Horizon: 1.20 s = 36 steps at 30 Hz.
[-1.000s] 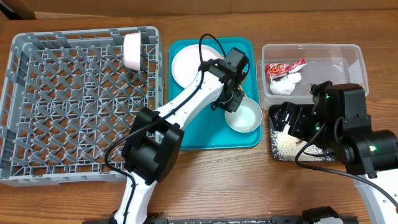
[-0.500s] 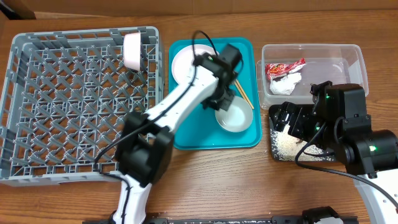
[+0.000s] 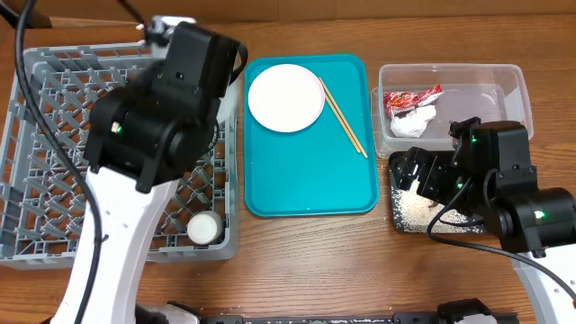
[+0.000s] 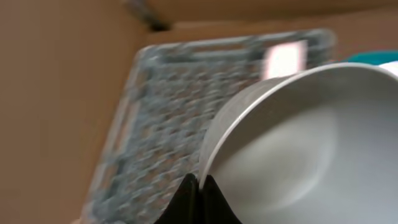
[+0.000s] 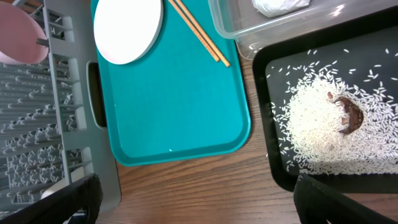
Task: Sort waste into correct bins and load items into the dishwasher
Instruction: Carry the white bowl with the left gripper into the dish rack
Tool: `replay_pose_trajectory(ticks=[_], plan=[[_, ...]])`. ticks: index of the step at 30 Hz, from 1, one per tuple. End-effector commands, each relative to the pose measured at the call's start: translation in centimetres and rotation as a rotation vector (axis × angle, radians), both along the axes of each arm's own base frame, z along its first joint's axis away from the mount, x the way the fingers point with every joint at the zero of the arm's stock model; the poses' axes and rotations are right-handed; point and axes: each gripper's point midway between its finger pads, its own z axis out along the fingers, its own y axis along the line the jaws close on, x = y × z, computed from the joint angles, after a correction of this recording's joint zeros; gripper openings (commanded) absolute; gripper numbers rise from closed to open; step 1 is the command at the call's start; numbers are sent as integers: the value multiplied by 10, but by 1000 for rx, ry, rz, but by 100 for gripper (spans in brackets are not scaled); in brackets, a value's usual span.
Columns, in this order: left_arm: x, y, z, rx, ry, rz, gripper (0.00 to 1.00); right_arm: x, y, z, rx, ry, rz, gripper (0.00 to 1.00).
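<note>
White and glossy, the bowl [image 4: 292, 149] fills the left wrist view, tilted. Its rim is pinched between the left gripper's [image 4: 198, 186] 2 black fingers [image 4: 183, 202], which are pressed tight on the edge. Behind it, blurred, lies the grey rack [image 4: 161, 112]. From overhead the left arm [image 3: 162, 99] hangs over the rack and hides the bowl. 1 small cup [image 3: 204, 228] sits in the rack's near right corner, and a pink bowl [image 5: 18, 37] sits at its far right edge. Beside the rack, the teal tray [image 3: 310, 171] bears 1 plate [image 3: 285, 97] and 2 chopsticks [image 3: 342, 117], which lie side by side just right of the plate. Further right, the clear tub [image 3: 486, 90] holds the wrapper [image 3: 412, 97] and the tissue [image 3: 416, 120], touching each other. In front of it the black tray [image 5: 280, 168] carries rice [image 5: 317, 130] with a brown bit [image 5: 349, 115]. The right gripper [image 5: 196, 183] hovers by that tray's left edge, fingers [image 5: 68, 202] spread wide, holding nothing.
</note>
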Motion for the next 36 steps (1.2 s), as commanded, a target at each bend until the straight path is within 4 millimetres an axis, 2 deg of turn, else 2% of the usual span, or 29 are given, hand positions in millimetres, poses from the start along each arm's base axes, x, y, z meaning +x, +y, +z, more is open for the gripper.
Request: replay_pose_trajectory(ticks=[1,8,13,20,22,26,30,36], plan=[[15,19,-23,219,29,170,4,3,-1,9,-3,-30,-3,100],[32,19,-66,393,172,192,4,3,-1,9,-3,-30,-3,100],[41,20,-82,512,223,184,4,3,-1,9,-3,-30,-3,100],[34,22,-105,556,277,183,4,3,-1,9,-3,-30,-3,100],[29,18,-118,564,294,179,4,3,-1,9,-3,-30,-3,100],[22,19,-133,628,257,199,4,3,-1,9,-3,-30,-4,100],[17,23,-142,656,260,208,4,3,-1,9,-3,-30,-3,100],[22,27,-133,718,163,222,4,3,-1,9,-3,-30,-3,100]])
